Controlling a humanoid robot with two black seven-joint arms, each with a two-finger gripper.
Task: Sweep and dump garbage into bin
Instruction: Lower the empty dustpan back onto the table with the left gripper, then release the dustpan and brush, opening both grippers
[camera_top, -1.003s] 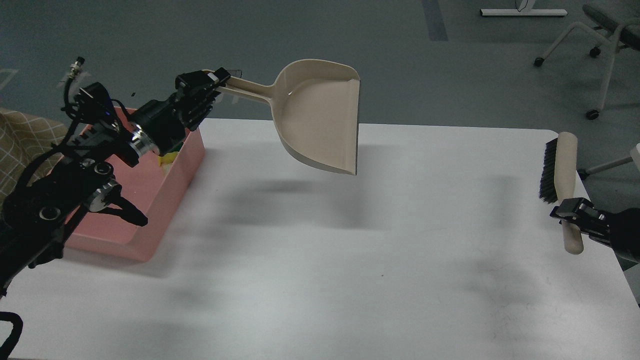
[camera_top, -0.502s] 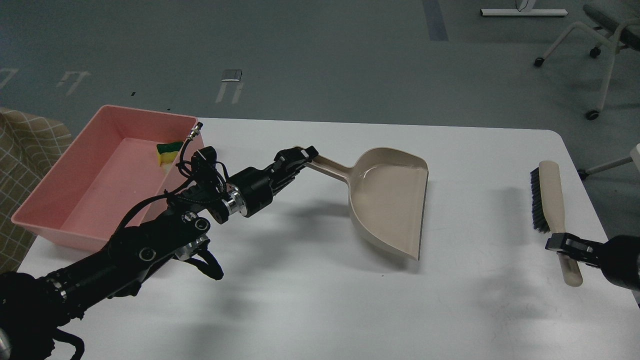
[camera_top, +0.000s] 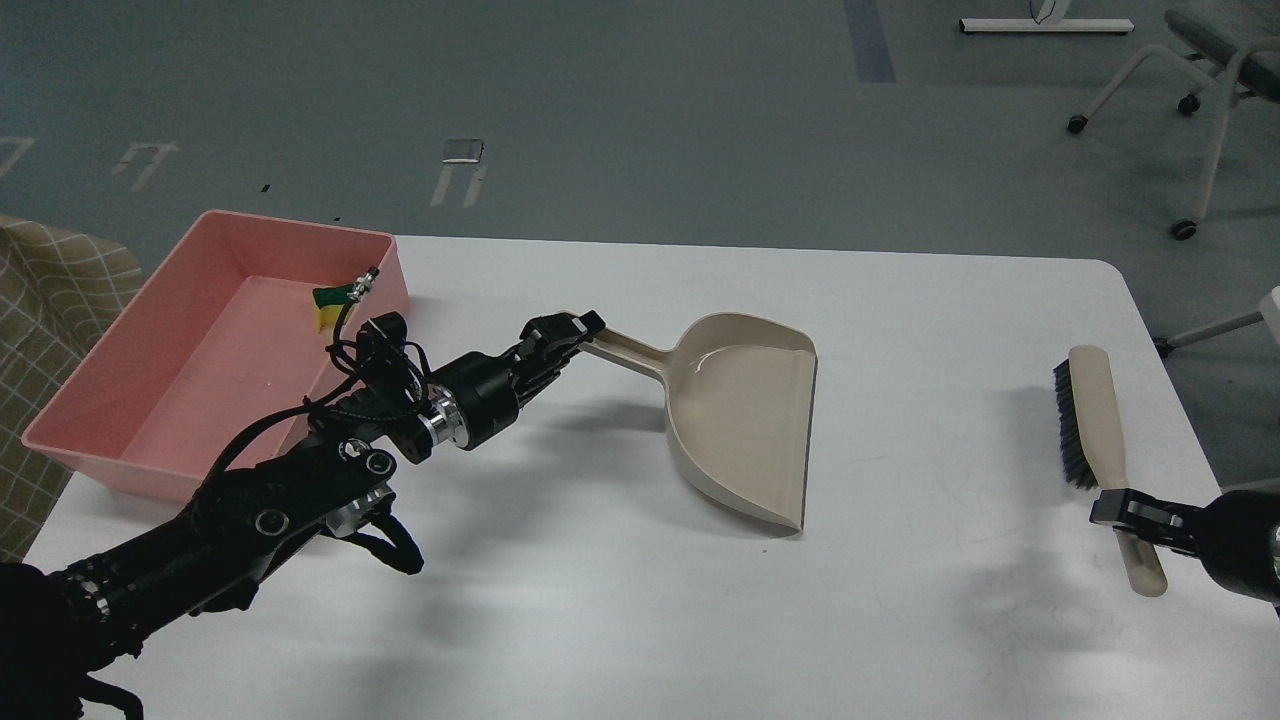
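While the pan sat low at mid-table, this was the layout:
Left gripper (camera_top: 572, 328): fingers clamped on the tip of the dustpan (camera_top: 745, 425) handle, arm reaching in from lower left.
Dustpan: beige, empty inside, tilted, lower lip touching or just above the white table (camera_top: 600, 620); can't tell which.
Right gripper (camera_top: 1125, 512): fingers closed round the brush (camera_top: 1095, 440) handle, at the right edge of the table.
Brush: beige back, black bristles facing left, well apart from the dustpan.
Bin (camera_top: 90, 420): pink tray at the table's far left corner, beside the left arm.
Sponge scrap (camera_top: 328, 305): yellow with green top, inside the bin against its far right wall, partly hidden by an arm cable.
Bread slice: not made out.
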